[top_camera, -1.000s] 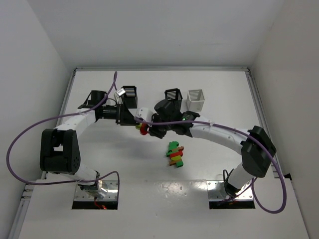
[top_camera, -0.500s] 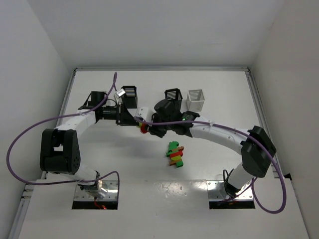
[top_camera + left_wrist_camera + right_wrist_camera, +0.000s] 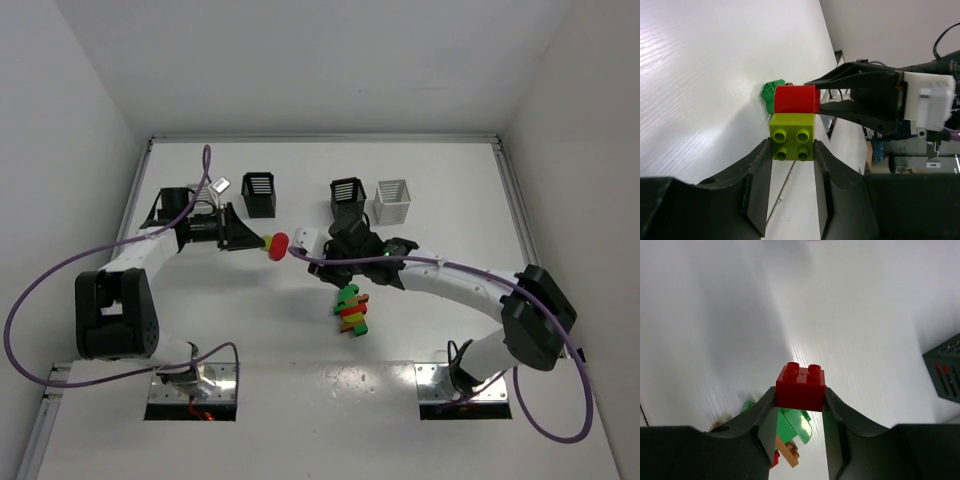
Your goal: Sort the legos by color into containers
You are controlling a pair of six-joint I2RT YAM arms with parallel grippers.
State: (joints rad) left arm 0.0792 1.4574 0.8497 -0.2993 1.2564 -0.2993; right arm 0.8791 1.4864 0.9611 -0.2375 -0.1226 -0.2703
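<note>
A white desk (image 3: pixel 250 320) is boxed in by plain white walls (image 3: pixel 300 60). Along its far side stand four upright slatted bins: a white bin partly hidden behind the left gripper, the left black bin (image 3: pixel 259 193), the right black bin (image 3: pixel 346 194) and, just right of that, another white bin (image 3: pixel 392 201). What lies inside them cannot be made out from above.

The left gripper (image 3: pixel 792 146) reaches in from the left and points right, a little nearer than the left black bin. Its jaws are narrowed onto a yellow-green brick (image 3: pixel 792 136), pinched by two opposite sides, with four studs facing the wrist camera. A red piece (image 3: pixel 796 99) sits against the far end of that brick, beyond the fingertips.

The right gripper (image 3: pixel 800 396) hangs just on the near side of the right black bin. It is close to the left gripper, and from above a small gap shows between the two. Its jaws are drawn in on a red brick (image 3: pixel 800 385), gripped by its sides with four studs toward the wrist camera.

The pile of bricks (image 3: pixel 351 310) lies near the middle of the desk, just nearer than the right gripper. Green, orange-brown, red and yellow-green bricks are bunched together there, touching. In the right wrist view the pile's green and orange-brown bricks show below the held red brick.

A purple cable (image 3: pixel 30 290) loops wide around the left arm.
</note>
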